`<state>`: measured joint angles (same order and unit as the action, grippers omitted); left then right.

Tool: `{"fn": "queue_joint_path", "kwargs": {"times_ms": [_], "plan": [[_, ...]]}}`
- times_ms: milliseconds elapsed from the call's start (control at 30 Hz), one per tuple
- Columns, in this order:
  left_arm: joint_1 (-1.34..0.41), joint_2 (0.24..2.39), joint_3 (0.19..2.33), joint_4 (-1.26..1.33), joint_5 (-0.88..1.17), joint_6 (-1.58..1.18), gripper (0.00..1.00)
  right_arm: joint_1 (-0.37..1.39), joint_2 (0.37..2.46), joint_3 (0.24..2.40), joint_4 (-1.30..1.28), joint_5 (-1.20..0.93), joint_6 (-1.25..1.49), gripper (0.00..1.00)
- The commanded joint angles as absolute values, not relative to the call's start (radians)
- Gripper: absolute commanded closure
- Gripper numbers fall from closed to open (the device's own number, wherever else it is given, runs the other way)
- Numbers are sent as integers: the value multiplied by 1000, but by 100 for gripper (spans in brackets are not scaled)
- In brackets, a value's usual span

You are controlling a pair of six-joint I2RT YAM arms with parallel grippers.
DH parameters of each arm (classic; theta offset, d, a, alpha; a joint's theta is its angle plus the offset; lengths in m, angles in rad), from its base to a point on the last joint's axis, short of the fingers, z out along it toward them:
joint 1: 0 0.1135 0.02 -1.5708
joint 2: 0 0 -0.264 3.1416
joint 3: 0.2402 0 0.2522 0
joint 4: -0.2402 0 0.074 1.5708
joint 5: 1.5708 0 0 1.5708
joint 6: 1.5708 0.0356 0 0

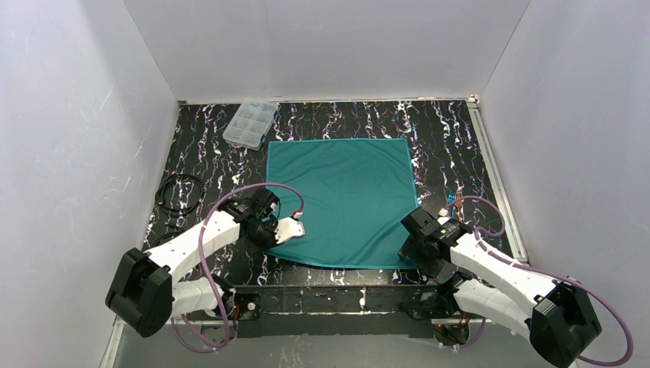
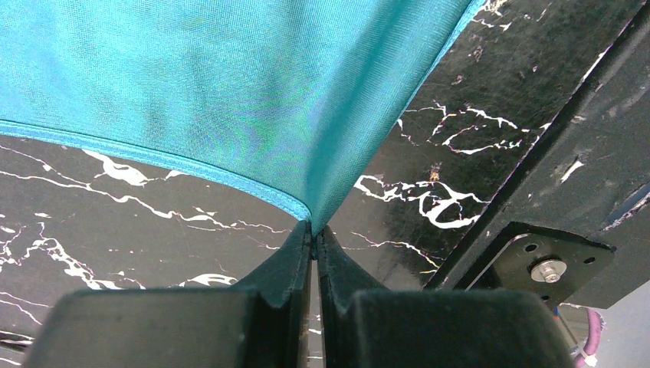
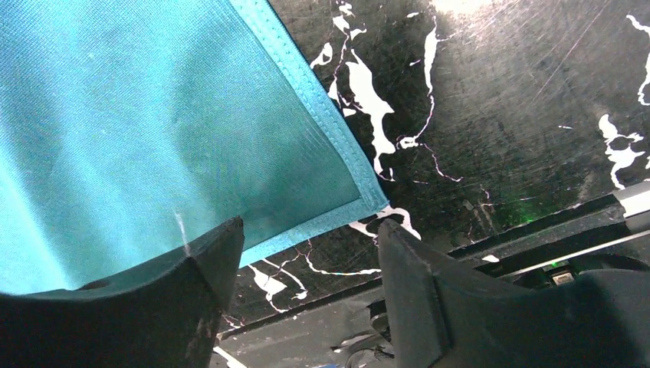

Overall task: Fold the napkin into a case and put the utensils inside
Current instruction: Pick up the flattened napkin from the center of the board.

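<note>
Napkin [image 1: 337, 201] lay flat on the table [image 1: 452, 138], with one near corner gripped.
We noted the left gripper [image 2: 314, 234] pinching the near-left corner at its hem, and the right gripper [image 3: 308, 234] spread about the near-right corner, not yet closed. Risks: lifting one side only would skew the fold, and the thin hem bite might slip.

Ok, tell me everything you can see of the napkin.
The napkin is a teal-green square of thin woven cloth with a lighter blue stitched hem, spread mostly flat on the black marbled table. The left gripper is shut on its near left corner, raised off the table. The right gripper stands open around the near right corner, unclamped.
</note>
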<state>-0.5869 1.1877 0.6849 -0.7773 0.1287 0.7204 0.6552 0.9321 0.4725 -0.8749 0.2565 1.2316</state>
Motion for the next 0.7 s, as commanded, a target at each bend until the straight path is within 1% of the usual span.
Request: {"fn": "queue_joint_path", "kwargs": {"times_ms": [0, 100, 200, 367, 400, 533, 667], "plan": [[-582, 1175, 720, -814, 119, 712, 100, 677, 954, 448, -818, 308, 1296, 31], [-582, 1171, 722, -816, 123, 712, 100, 680, 939, 449, -823, 330, 1295, 50], [-582, 1173, 737, -823, 136, 710, 100, 680, 907, 468, -851, 363, 1291, 71], [-583, 1169, 787, -854, 182, 696, 100, 681, 911, 544, -902, 418, 1229, 96], [-582, 1166, 796, -865, 194, 694, 100, 681, 919, 569, -912, 427, 1210, 99], [-581, 1145, 833, -927, 252, 695, 100, 683, 951, 678, -981, 456, 1128, 99], [-583, 1115, 825, -965, 296, 698, 100, 689, 953, 757, -1074, 436, 1095, 99]]}}
